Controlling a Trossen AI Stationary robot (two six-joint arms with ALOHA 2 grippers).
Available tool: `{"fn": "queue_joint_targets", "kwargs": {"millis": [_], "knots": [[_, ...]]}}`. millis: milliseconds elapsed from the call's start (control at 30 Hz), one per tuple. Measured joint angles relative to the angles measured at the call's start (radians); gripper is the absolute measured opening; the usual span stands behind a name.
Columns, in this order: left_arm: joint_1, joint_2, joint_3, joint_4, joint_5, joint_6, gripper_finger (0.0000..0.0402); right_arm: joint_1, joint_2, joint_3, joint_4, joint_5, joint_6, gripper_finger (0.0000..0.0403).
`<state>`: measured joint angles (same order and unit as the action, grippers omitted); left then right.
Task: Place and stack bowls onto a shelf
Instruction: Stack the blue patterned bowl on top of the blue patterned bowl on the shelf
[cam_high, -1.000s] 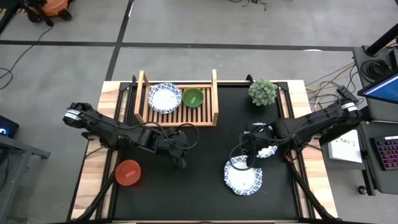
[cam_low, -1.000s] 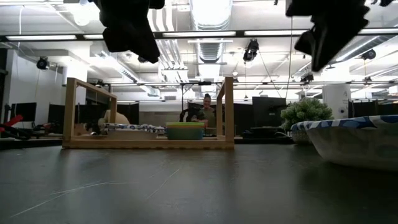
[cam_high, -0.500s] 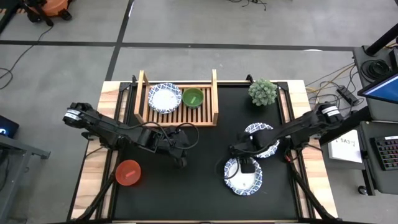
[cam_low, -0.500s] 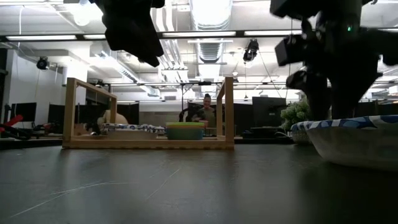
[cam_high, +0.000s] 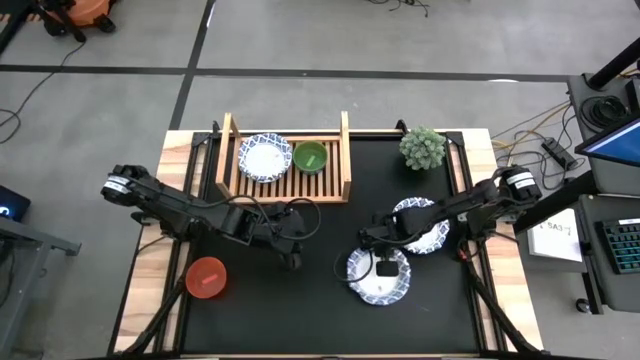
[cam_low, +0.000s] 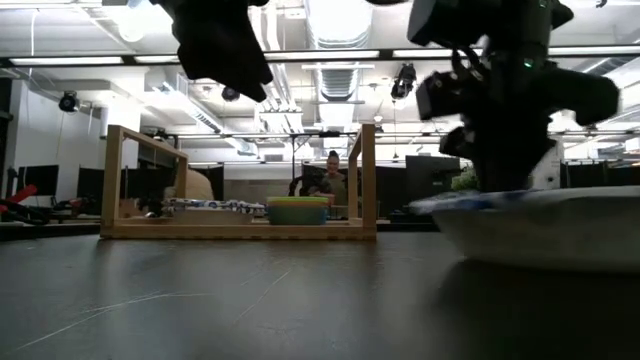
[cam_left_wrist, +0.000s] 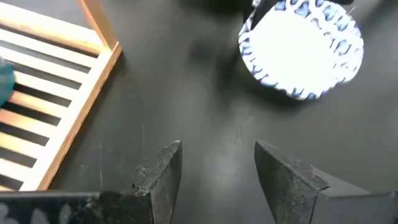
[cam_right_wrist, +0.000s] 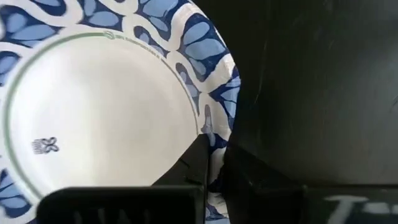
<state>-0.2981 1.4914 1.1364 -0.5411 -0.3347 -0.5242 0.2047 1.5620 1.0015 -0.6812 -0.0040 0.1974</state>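
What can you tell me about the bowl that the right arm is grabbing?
The bowl is wide and shallow, white inside with a blue swirl pattern round its rim, a thin green ring and a small blue mark on its floor; it looks like paper. It is held just above the black table, near the front and right of centre, close beside another patterned bowl. The right gripper pinches its rim, one finger inside and one outside.

The shelf (cam_high: 287, 160) has bare slats on its right end, beside the green bowl (cam_high: 309, 156); a patterned bowl (cam_high: 264, 157) fills its left half. Its raised side rails block entry from either side. The worktop (cam_high: 330, 320) in front of the shelf lies open, except where the left gripper (cam_high: 291, 259) hangs.
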Motion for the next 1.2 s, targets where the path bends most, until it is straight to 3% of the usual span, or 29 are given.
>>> {"fn": "queue_joint_targets", "kwargs": {"millis": [100, 333, 467, 700, 1200], "knots": [[0.0, 0.0, -0.012, 0.049, -0.01, 0.005, 0.0185, -0.005, -0.003, 0.03, 0.038, 0.036, 0.0, 0.0014], [0.0, 0.0, -0.096, 0.269, -0.026, 0.045, 0.0185, -0.006, -0.003, 0.075, 0.197, 0.246, -0.045, 0.0013], [0.0, 0.0, -0.142, 0.353, -0.065, 0.041, 0.0185, -0.005, -0.003, 0.081, 0.284, 0.28, -0.091, 0.0013], [0.0, 0.0, -0.163, 0.357, -0.112, 0.019, 0.0185, -0.005, -0.003, 0.091, 0.35, 0.327, -0.145, 0.0013], [0.0, 0.014, -0.178, 0.383, -0.111, 0.025, 0.0185, -0.005, -0.003, 0.091, 0.403, 0.349, -0.174, 0.0013]]}}
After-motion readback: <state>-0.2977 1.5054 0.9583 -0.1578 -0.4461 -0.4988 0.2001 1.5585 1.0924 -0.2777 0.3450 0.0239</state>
